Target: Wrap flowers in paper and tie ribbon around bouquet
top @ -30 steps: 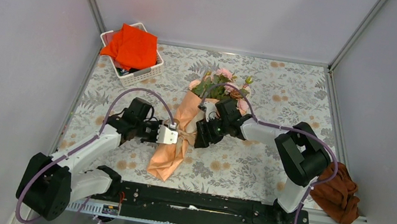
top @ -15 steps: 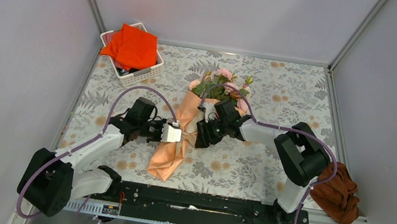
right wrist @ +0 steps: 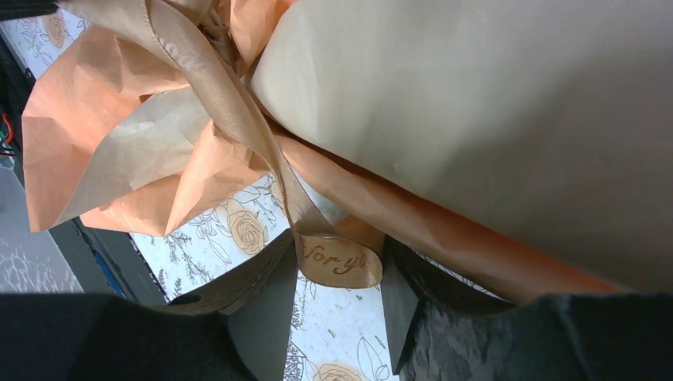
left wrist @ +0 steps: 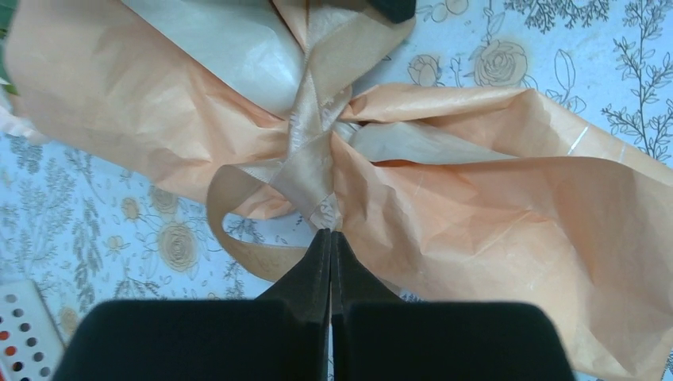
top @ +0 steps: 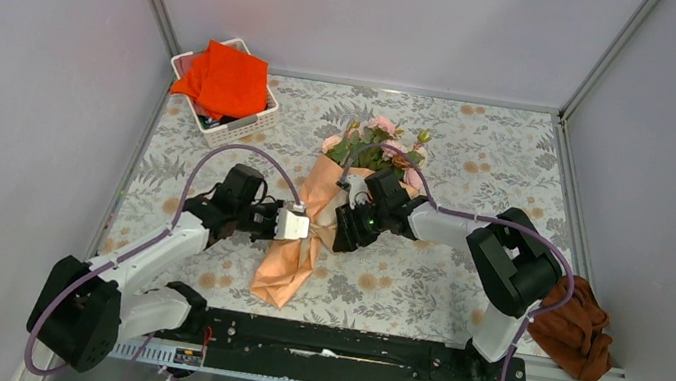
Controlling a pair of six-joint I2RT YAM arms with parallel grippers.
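Observation:
The bouquet lies across the middle of the floral table, with the pink flowers (top: 376, 146) at its far end. Peach-orange paper (top: 302, 236) is cinched at the waist by the tan ribbon (left wrist: 309, 159). My left gripper (top: 308, 230) reaches that waist from the left. In the left wrist view the left gripper (left wrist: 330, 234) is shut, its tips pinching a ribbon strand just below the knot. My right gripper (top: 340, 231) is at the waist from the right. In the right wrist view the right gripper (right wrist: 338, 242) is open, and a printed ribbon (right wrist: 341, 262) loop lies between its fingers.
A white basket (top: 252, 127) holding an orange-red cloth (top: 226, 81) stands at the back left. A rust-brown cloth (top: 578, 333) lies at the right edge near the right arm's base. Grey walls enclose the table on three sides.
My left gripper has moved right to the bouquet's waist and closed. The right gripper's jaws have narrowed around the ribbon loop. The bouquet has stayed put.

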